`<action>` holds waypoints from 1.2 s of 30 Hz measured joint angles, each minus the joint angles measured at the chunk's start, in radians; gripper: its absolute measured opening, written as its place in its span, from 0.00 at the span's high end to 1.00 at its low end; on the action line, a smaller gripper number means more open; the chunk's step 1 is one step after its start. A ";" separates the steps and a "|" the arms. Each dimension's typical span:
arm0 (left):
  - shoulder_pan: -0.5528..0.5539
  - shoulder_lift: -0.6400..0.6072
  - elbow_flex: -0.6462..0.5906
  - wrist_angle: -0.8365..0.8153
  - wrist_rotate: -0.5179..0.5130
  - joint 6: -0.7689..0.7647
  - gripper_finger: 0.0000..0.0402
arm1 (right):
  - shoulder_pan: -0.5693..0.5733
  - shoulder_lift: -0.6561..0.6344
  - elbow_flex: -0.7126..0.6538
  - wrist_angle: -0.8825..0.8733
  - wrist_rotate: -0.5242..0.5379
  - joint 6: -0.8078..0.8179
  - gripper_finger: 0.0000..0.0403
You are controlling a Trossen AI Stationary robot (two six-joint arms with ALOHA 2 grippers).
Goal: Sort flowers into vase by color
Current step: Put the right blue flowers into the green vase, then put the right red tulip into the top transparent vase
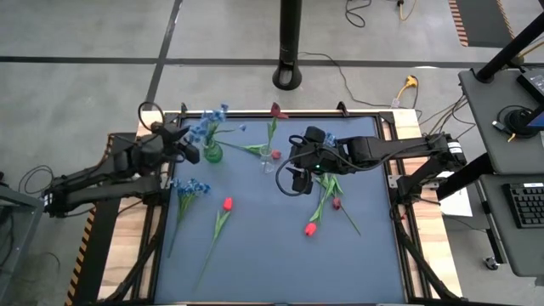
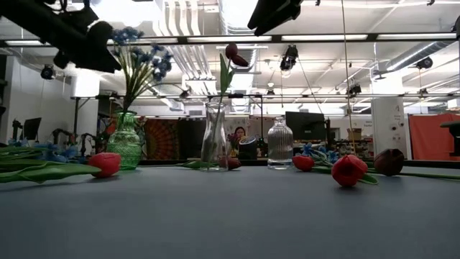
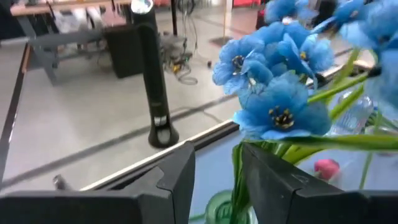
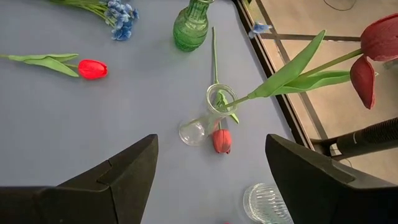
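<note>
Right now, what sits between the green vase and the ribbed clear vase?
The low view shows a tall clear vase between the green vase and the ribbed clear vase; it holds one red flower.

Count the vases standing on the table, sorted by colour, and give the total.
Green glass bulbous vase: 1
Clear glass vases, one smooth and slim, one ribbed: 2
Total: 3

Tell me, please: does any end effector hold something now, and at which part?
Nothing is clearly held. The left end effector stands open around the blue flower stem above the green vase. The right end effector is open, empty.
</note>
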 joint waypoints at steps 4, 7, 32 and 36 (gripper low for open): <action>0.000 0.001 0.085 -0.176 0.002 -0.093 0.71 | 0.000 0.000 0.000 -0.003 0.000 -0.001 0.29; 0.000 0.013 0.135 -0.316 0.006 -0.191 0.71 | 0.000 0.000 0.000 -0.003 0.000 -0.002 0.29; -0.001 0.046 0.457 -0.471 0.260 -0.201 0.64 | -0.003 -0.053 -0.093 -0.337 -0.009 0.395 0.29; -0.002 0.073 0.448 -0.411 0.339 -0.172 0.64 | -0.018 -0.053 -0.170 -0.332 -0.080 0.429 0.29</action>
